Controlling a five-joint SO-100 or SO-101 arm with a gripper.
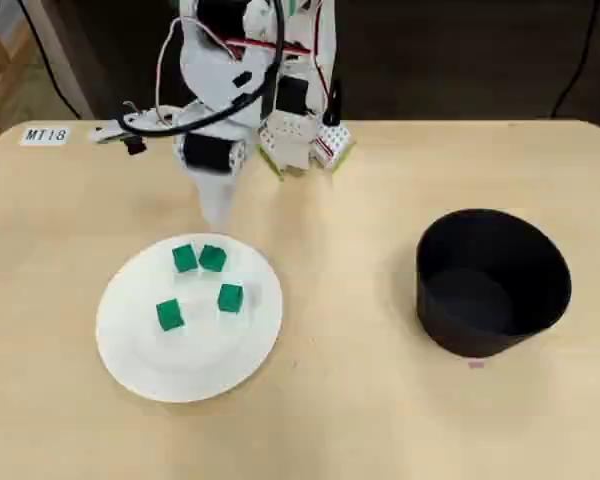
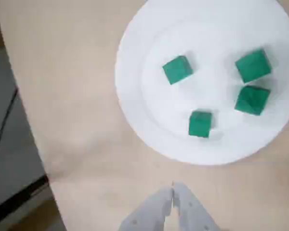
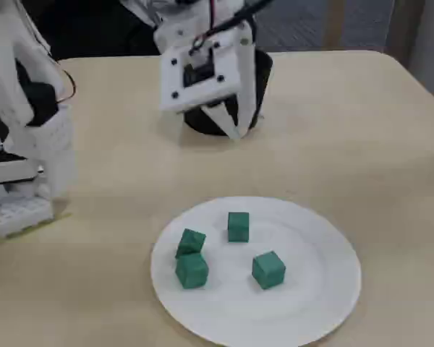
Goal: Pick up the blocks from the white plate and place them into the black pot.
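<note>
Green blocks (image 1: 200, 286) are all four sitting on the white plate (image 1: 130, 345).
In the overhead view my gripper (image 2: 173, 188) is hanging just beyond the plate's far rim, jaws pressed together and gripping nothing, while the black pot (image 1: 492, 283) is standing well apart at the right on the tan table (image 1: 350, 420).

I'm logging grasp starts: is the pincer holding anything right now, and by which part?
Nothing is held. The pincer is shut and empty, above bare table short of the white plate; all four green blocks lie on the plate.
</note>
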